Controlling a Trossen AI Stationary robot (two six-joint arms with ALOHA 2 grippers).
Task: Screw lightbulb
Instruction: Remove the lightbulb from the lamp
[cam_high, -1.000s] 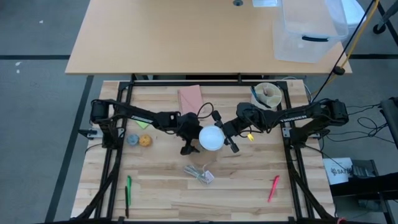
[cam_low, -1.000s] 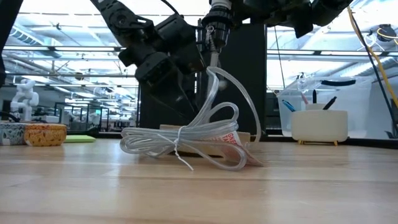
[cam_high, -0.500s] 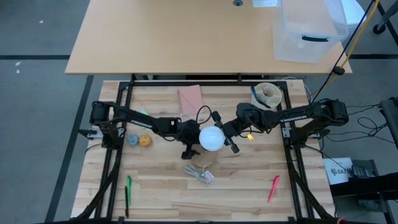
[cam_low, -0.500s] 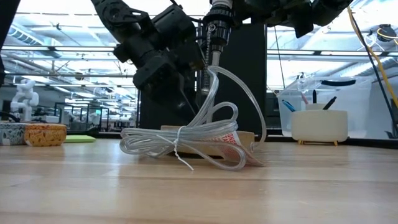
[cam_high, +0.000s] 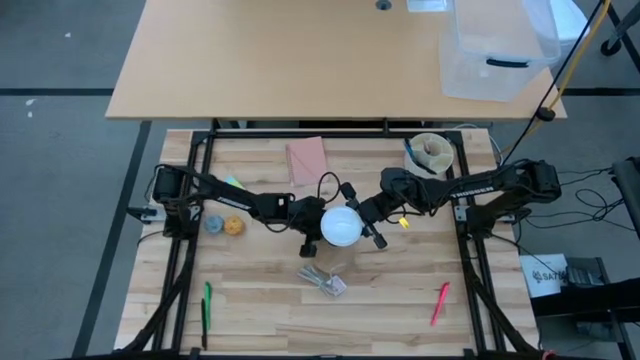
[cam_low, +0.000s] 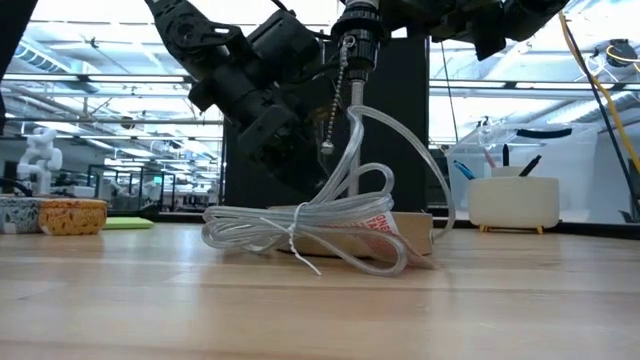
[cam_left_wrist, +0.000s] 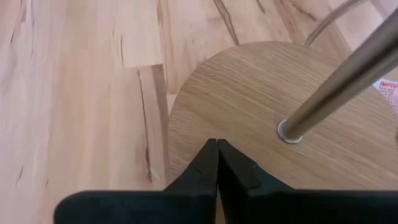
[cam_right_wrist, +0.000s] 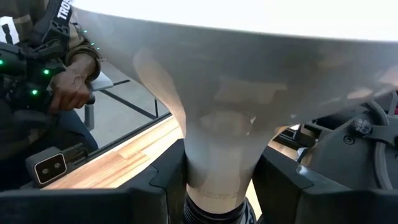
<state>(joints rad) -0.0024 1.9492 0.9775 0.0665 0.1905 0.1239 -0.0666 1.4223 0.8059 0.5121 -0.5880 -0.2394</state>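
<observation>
The bulb (cam_high: 340, 225) is sitting at the centre of the high view, its white dome facing the camera, so its long axis is running straight up and down, base pointing at the table. In the right wrist view the bulb (cam_right_wrist: 217, 124) is filling the frame, its neck tapering down between the two dark fingers (cam_right_wrist: 283, 186); the right gripper (cam_high: 362, 223) is pinching it there, partly closed round the neck, and is coming in from the right of the dome in the high view. The thin rod (cam_low: 356, 120) below it is showing upper centre in the low view, with a pull chain (cam_low: 333, 110) hanging beside it and a clear cord (cam_low: 310, 232) looped on the table in the middle of the frame.

The left gripper (cam_high: 305, 228) is lying just left of the dome in the high view. In the left wrist view its fingers (cam_left_wrist: 211, 165) are pressed together with nothing between them, the tips resting at the near edge of the round wooden disc (cam_left_wrist: 249, 118), from which the rod (cam_left_wrist: 336, 84) is rising at the right of that frame.

Judging from this, the right arm is the one carrying the bulb, and the coming turn depends on keeping the upright axis in line with the rod; the left gripper appears to be steadying the disc.
</observation>
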